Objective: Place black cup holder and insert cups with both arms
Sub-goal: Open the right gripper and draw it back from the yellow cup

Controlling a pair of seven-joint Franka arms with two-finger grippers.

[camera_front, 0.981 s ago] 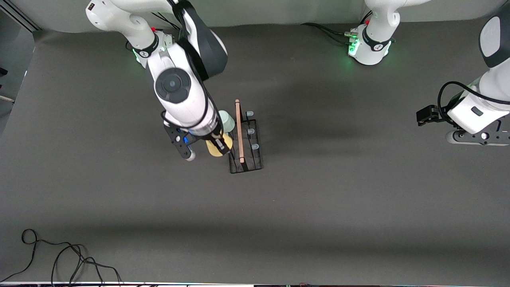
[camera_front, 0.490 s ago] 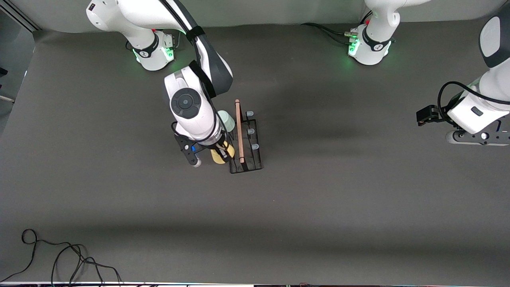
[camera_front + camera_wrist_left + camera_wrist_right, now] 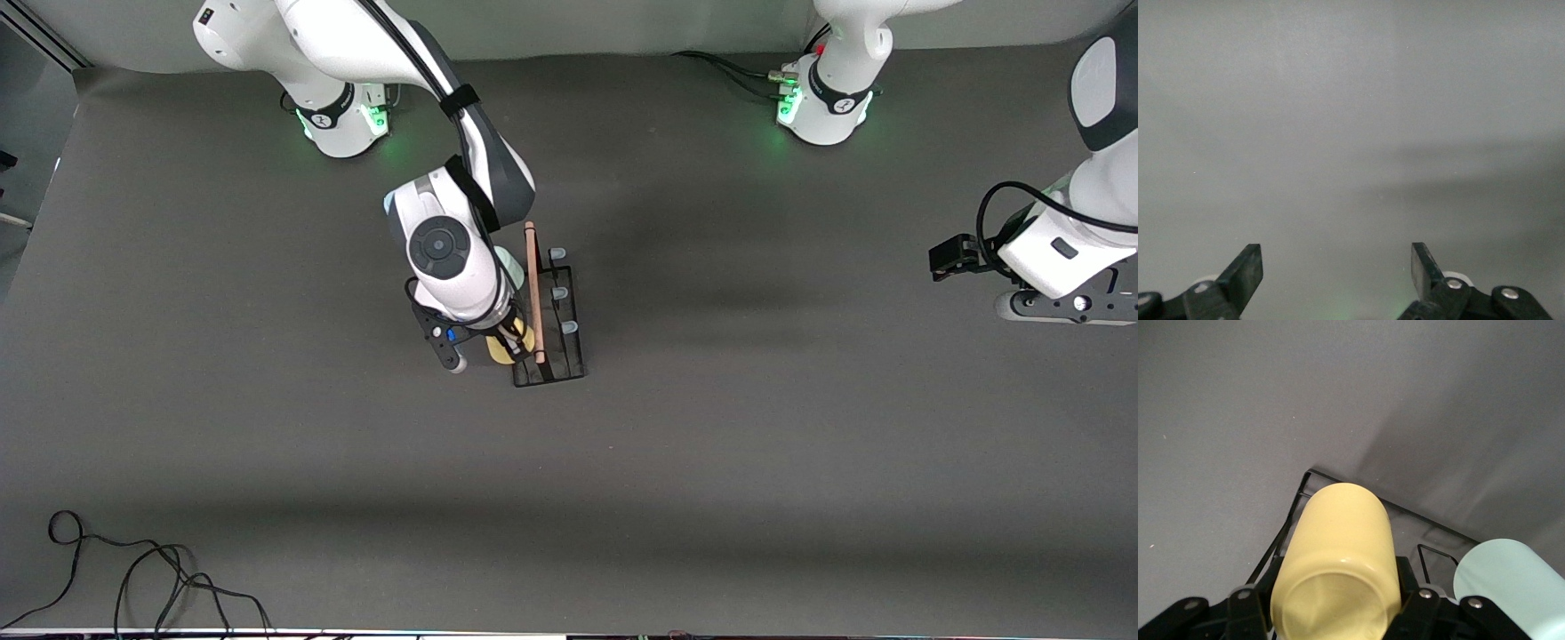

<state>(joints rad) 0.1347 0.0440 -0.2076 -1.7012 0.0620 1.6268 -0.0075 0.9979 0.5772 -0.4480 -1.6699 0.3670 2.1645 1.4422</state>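
The black cup holder (image 3: 553, 363) stands mid-table, its wooden rod handle (image 3: 534, 293) on top. My right gripper (image 3: 508, 341) is shut on the yellow cup (image 3: 498, 354) and holds it tilted over the rack's side toward the right arm's end. In the right wrist view the yellow cup (image 3: 1338, 547) sits between the fingers of the right gripper (image 3: 1335, 587), above the rack's wire corner (image 3: 1305, 483). A pale mint cup (image 3: 512, 265) sits on the rack beside it and also shows in the right wrist view (image 3: 1511, 587). My left gripper (image 3: 944, 258) waits, open and empty (image 3: 1335, 267), at the left arm's end.
Pale-capped prongs (image 3: 560, 293) stand bare on the rack's side toward the left arm's end. A loose black cable (image 3: 133, 578) lies at the near corner at the right arm's end.
My right arm has moved toward the rack with the yellow cup, bringing it against the rack's side. The left arm has not moved.
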